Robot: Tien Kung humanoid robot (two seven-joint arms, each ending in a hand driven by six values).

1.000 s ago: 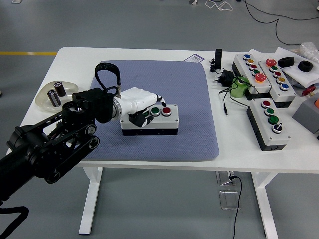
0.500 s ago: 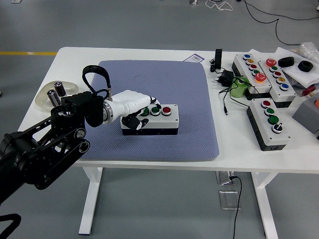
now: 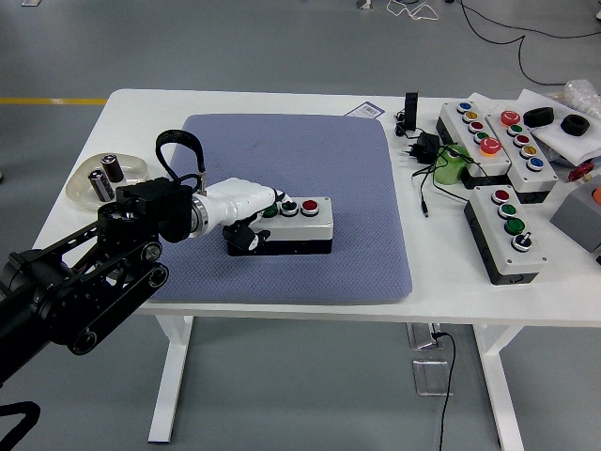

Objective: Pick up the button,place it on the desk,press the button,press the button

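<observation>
Fingers (image 3: 263, 199) of my left hand (image 3: 239, 202) curl over the left end of the button box (image 3: 291, 225), thumb down its front face, index finger on a green button. It sits on the blue mat (image 3: 310, 169) in the middle of the white counter (image 3: 141, 113), red button (image 3: 310, 206) uncovered. More button boxes (image 3: 507, 230) lie right, well apart.

Workshop floor and worktop
A white worktop (image 3: 84, 132) stands on grey floor (image 3: 282, 38); a yellow line (image 3: 47, 101) runs at left.
</observation>
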